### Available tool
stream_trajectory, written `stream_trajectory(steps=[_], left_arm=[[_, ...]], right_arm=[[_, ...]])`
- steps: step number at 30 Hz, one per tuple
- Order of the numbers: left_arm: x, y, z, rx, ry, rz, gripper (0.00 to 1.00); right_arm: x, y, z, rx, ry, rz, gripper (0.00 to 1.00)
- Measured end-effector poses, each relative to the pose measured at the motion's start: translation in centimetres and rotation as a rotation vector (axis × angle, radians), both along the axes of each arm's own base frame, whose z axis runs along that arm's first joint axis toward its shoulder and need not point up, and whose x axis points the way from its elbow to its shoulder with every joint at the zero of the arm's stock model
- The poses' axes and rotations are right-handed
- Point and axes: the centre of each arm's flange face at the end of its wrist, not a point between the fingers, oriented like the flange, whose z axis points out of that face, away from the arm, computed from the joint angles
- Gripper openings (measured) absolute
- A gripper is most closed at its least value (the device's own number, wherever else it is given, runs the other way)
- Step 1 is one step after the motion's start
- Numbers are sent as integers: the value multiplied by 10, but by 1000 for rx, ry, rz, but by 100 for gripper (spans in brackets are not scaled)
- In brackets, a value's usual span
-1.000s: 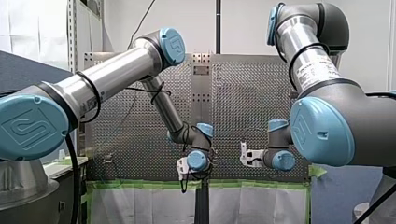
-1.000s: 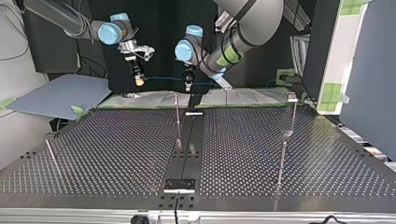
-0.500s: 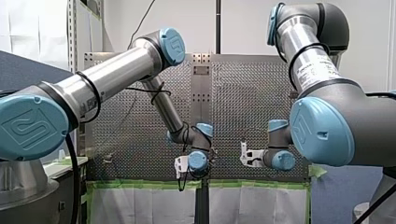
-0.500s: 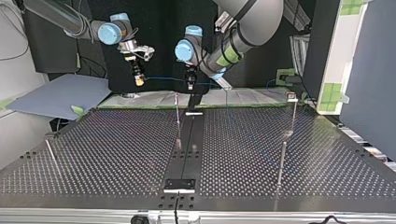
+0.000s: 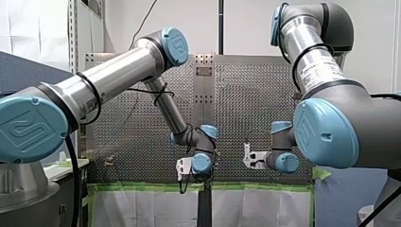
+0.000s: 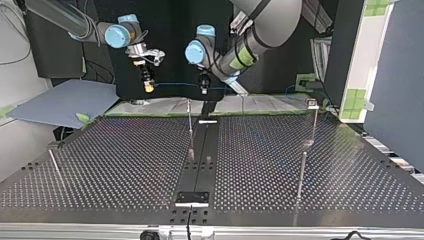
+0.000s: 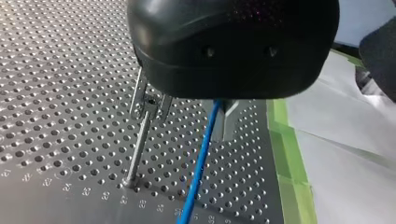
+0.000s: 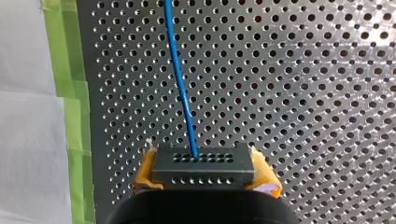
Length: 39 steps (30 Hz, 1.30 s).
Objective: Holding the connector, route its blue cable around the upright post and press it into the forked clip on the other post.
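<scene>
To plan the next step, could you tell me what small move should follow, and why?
Probably shift my left gripper sideways toward the forked clip: the blue cable below it runs beside the clip, apart from its fork, not yet seated. My right gripper grips the connector.

The connector (image 8: 203,161) — a dark grey block with rows of small holes — sits clamped in my right claw (image 8: 204,175). Its blue cable (image 8: 180,79) runs off straight toward twelve o'clock. The forked clip (image 7: 150,103) tops a thin metal post (image 7: 137,149) at the cable's nine o'clock — the cable passes beside the fork, not in it.
</scene>
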Motion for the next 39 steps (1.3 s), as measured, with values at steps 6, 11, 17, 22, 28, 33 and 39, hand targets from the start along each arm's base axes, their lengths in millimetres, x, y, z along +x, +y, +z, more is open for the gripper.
stream_trajectory(steps=[6, 11, 17, 22, 28, 33, 39], left_arm=[[-12, -7, 5, 28, -7, -5, 0], [-18, -14, 21, 29, -27, -14, 0], [-18, -16, 28, 32, -40, -19, 0], [-11, -17, 29, 29, -63, -27, 0], [-3, -19, 32, 13, -88, -47, 0], [6, -22, 35, 1, -95, -63, 0], [18, -22, 38, -8, -97, -67, 0]], right_arm=[[0, -6, 3, 7, -21, -8, 0], [-2, -12, 4, 10, -33, -18, 0], [-9, -19, 5, 13, -55, -37, 0], [-15, -23, 5, 16, -62, -52, 0], [-20, -26, 6, 14, -67, -62, 0], [-21, -28, 6, 4, -71, -66, 0], [-20, -33, 8, -11, -88, -67, 0]])
